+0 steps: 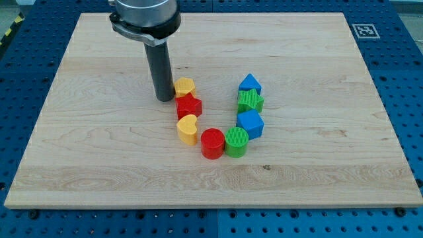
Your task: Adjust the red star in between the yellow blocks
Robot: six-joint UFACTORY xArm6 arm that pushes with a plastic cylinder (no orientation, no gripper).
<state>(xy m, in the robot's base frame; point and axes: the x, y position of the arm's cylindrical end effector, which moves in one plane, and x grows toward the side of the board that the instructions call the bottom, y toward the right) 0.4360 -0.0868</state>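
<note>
Pale wooden board (297, 178) fills most of the view, resting on a blue pegboard table (410, 99), with a small black-and-white marker tag (364, 30) at the board's corner toward 1 o'clock. Eight blocks sit near the middle in a U-shaped chain open toward 12 o'clock. On the arm of the U at the view's left, the upper yellow block (185, 86), roughly hexagonal, is at the head; the red star (189, 106) lies directly at its 6 o'clock, touching or almost touching it, and the lower yellow heart (188, 129) sits at the star's 6 o'clock, very close beneath it. So the star lies between the two yellow pieces, in line with them. A red cylinder (212, 143) lies at 4 o'clock from the lower heart, with a green cylinder (236, 141) touching it at 3 o'clock. Up the other arm come a blue hexagonal block (250, 123), a green star (250, 100) and a blue block (249, 83) with a peaked top, packed closely. From the grey mount at the view's top the dark rod (159, 66) comes straight down; it is a plain rod with nothing that spreads or pinches, and my tip (164, 99) stands on the board at 9 o'clock from the upper yellow block and 10 o'clock from the red star, just beside both; whether it touches either I cannot tell.
</note>
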